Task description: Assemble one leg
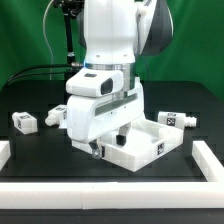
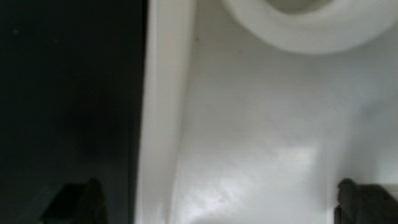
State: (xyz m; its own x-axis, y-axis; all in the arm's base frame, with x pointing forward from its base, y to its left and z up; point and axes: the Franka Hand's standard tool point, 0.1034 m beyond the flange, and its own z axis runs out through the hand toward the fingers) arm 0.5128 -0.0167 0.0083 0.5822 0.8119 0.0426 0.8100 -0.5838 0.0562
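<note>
White plastic legs lie loose on the black table (image 1: 40, 160); none is in the gripper (image 1: 108, 146).
Hand empty, fingers (image 2: 75, 200) spread wide, low over the panel (image 1: 140, 158) at its edge on the exterior view's left. The closest leg (image 1: 56, 115) sits just beside the hand on that side, half hidden, axis unclear. The left leg (image 1: 25, 121) is farther that way and the right leg (image 1: 172, 119) is on the exterior view's right; both lie flat, the right one's long axis roughly left-right, the left one's diagonally front to back. Likely reach: left, slightly far.
</note>
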